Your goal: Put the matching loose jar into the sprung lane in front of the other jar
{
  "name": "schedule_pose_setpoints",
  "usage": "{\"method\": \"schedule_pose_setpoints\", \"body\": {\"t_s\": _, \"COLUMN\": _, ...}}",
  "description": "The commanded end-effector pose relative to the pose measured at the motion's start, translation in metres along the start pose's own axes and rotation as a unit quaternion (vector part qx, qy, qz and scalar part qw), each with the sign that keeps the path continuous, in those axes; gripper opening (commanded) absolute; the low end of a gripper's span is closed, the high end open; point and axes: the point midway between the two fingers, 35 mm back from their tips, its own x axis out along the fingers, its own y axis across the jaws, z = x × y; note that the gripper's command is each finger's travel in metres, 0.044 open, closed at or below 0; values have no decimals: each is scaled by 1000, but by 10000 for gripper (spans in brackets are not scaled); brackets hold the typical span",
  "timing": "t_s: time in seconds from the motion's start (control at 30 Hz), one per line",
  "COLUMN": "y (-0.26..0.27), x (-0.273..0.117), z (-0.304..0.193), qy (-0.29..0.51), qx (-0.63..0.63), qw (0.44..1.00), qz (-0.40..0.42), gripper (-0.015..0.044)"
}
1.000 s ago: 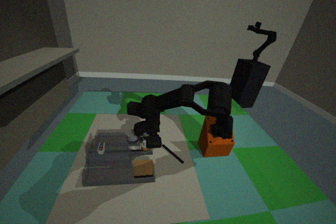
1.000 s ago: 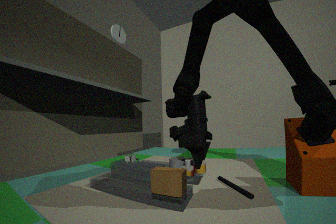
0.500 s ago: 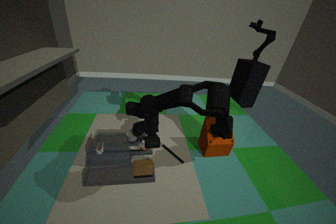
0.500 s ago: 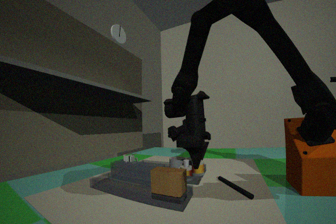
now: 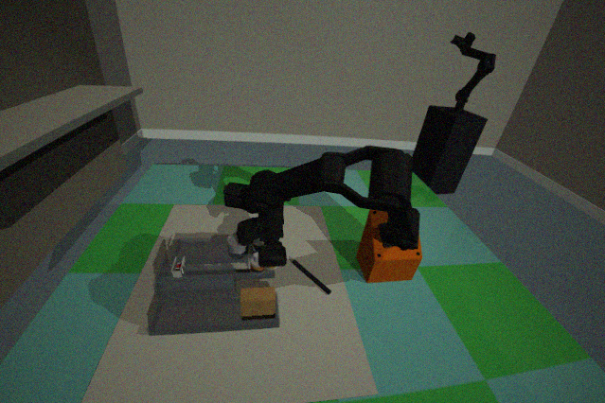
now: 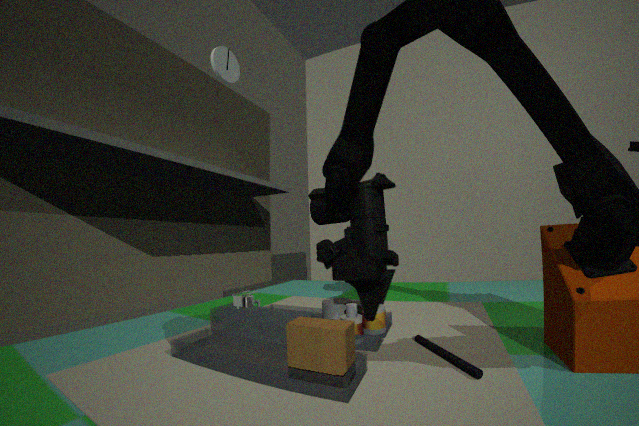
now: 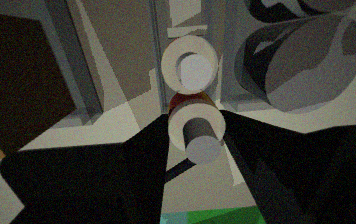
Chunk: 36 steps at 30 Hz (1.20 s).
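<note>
Loose jar clamped upright between the gripper fingers, low at the lane's front mouth, so its side can shove the row. Just ahead, touching or nearly so, the matching jar in the sprung lane. Beyond, a tan box and a black rod lying apart.

Arm: extended from its base, elbow raised, forearm bent down | Wrist: pointed almost straight down | Hand: lowered close to the surface, fingers closed against the sides of a jar, held partly apart by it.
</note>
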Motion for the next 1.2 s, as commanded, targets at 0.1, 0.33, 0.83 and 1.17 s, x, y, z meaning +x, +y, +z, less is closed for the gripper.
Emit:
{"method": "schedule_pose_setpoints", "body": {"t_s": 0.1, "y": 2, "x": -4, "z": 11, "qy": -12, "qx": -6, "qw": 1000, "qz": 1, "gripper": 0}}
{"method": "schedule_pose_setpoints", "body": {"t_s": 0.33, "y": 2, "x": -5, "z": 14, "qy": -12, "qx": -6, "qw": 1000, "qz": 1, "gripper": 0}}
{"method": "schedule_pose_setpoints", "body": {"t_s": 0.83, "y": 3, "x": -7, "z": 19, "qy": -12, "qx": -7, "qw": 1000, "qz": 1, "gripper": 0}}
{"method": "schedule_pose_setpoints", "body": {"t_s": 1.17, "y": 3, "x": -6, "z": 20, "qy": -12, "qx": -7, "qw": 1000, "qz": 1, "gripper": 0}}
